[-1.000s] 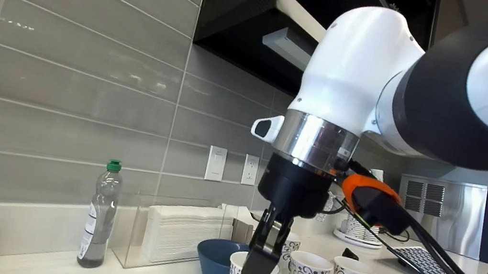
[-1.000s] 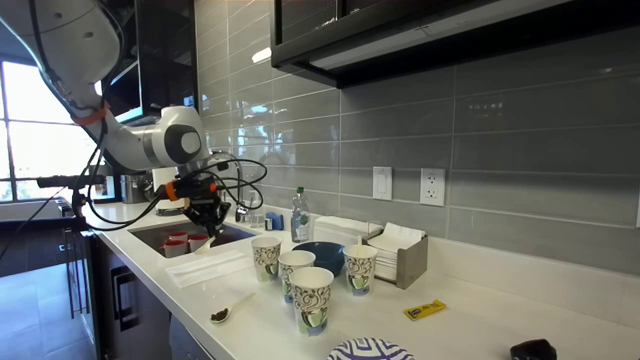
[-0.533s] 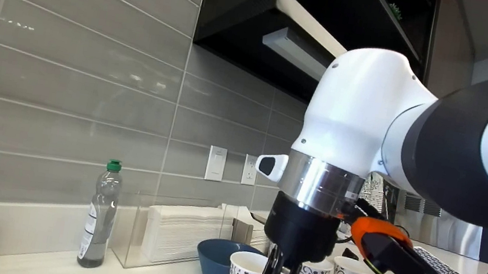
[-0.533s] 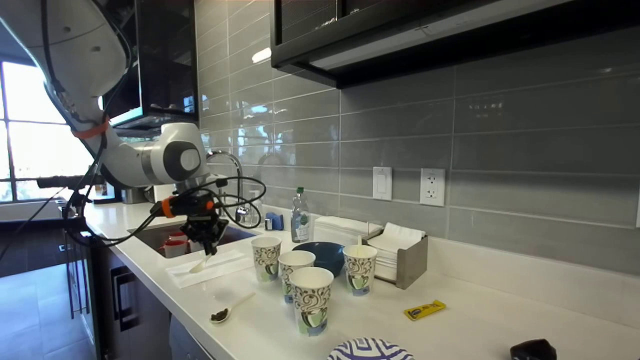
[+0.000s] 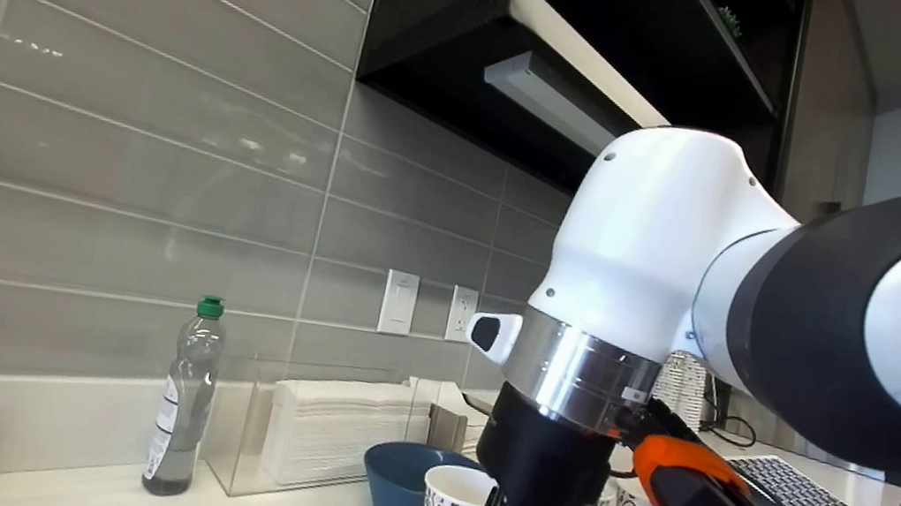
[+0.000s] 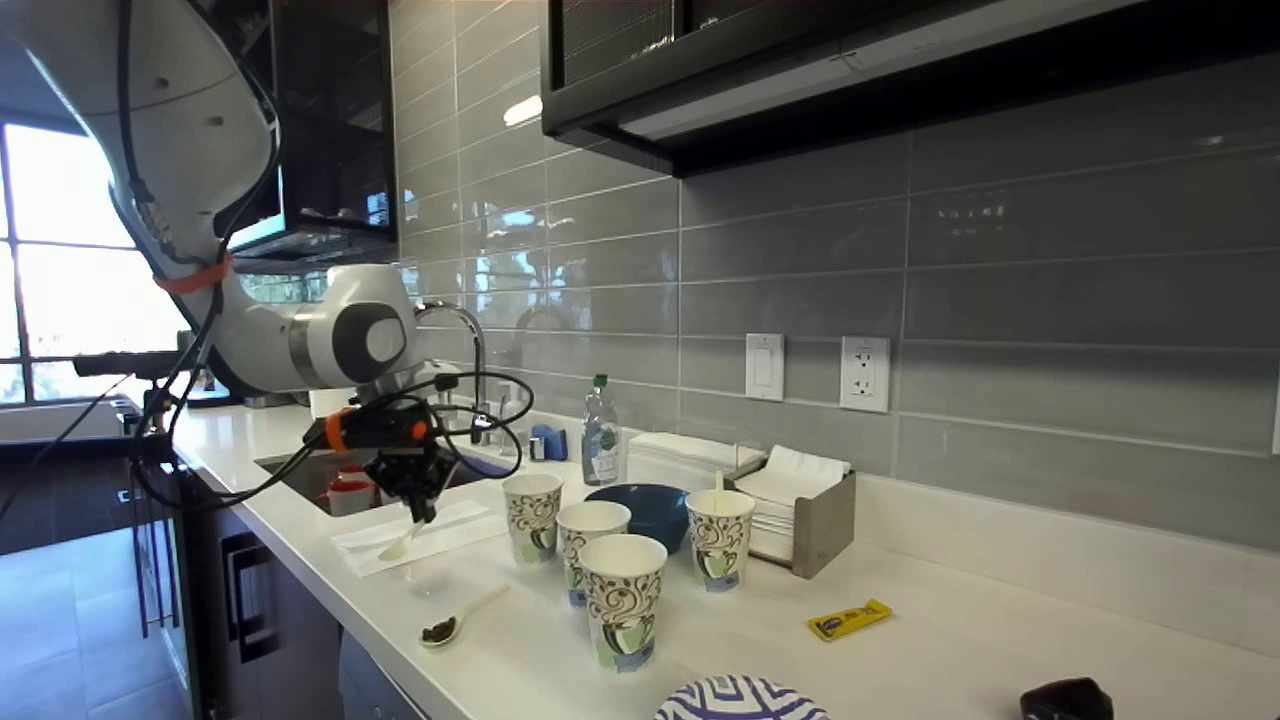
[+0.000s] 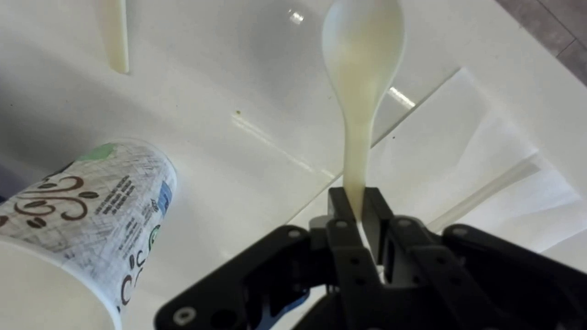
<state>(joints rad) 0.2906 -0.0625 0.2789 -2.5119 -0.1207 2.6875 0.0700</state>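
Note:
A pale cream spoon is held by its handle between the fingers of my gripper, its bowl pointing away from the jaws. Below it in the wrist view lies a white folded napkin on the counter. In an exterior view the spoon slants down over that napkin; whether it touches cannot be told. Nearest to the gripper stands a patterned paper cup. A second spoon with dark bits in its bowl lies on the counter. The fingertips are cut off in an exterior view.
More paper cups stand close together by a blue bowl, one with a stirrer in it. Behind are a soap bottle and a napkin holder. Red mugs sit in the sink. A yellow packet lies farther along.
The arm has come down, bringing the held spoon from beside the sink's edge to low over the napkin. The cups and the second spoon have stayed put.

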